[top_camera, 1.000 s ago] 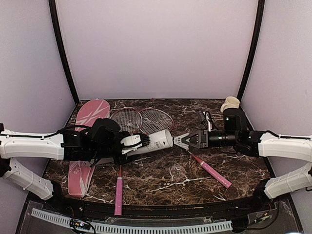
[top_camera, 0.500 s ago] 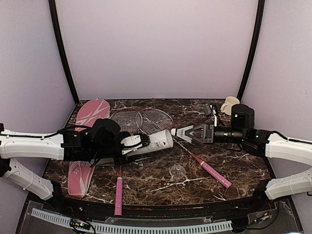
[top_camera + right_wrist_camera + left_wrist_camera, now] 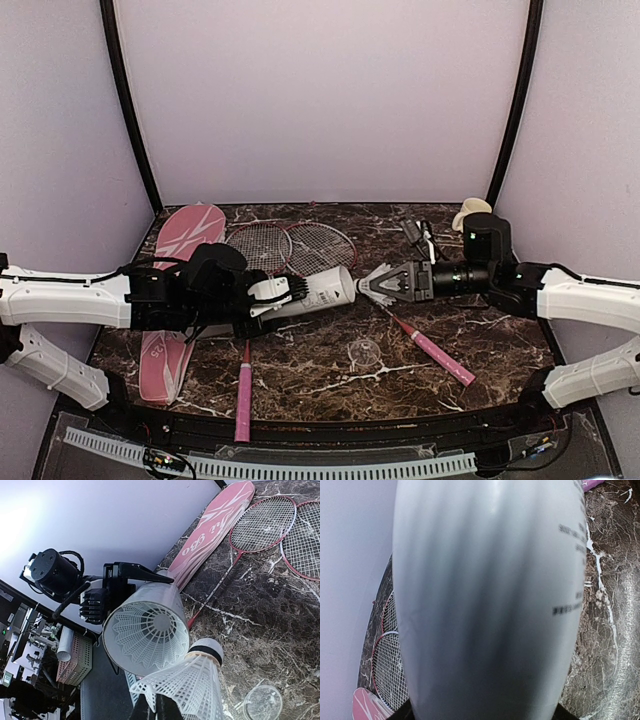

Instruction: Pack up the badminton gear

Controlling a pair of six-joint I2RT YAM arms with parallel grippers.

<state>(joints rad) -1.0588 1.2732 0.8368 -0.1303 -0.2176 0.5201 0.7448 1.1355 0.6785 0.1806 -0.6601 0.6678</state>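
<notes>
Top external: fixed above and behind the arm bases, looking forward and down across the marble table (image 3: 330, 375) to the back wall (image 3: 320, 100); a wide, distant view holding the left arm (image 3: 70, 298) and right arm (image 3: 590, 300). Left wrist: so close to the white tube (image 3: 490, 605) that its blurred wall fills most of the picture; a racquet head (image 3: 387, 665) and table show only at the edges. Right wrist: faces across the table into the tube's open mouth, a shuttlecock (image 3: 192, 685) close before the lens, view rolled so the table stands at the right. Shared by all three: white tube, racquet head, pink racquet cover (image 3: 210, 527), marble table.
</notes>
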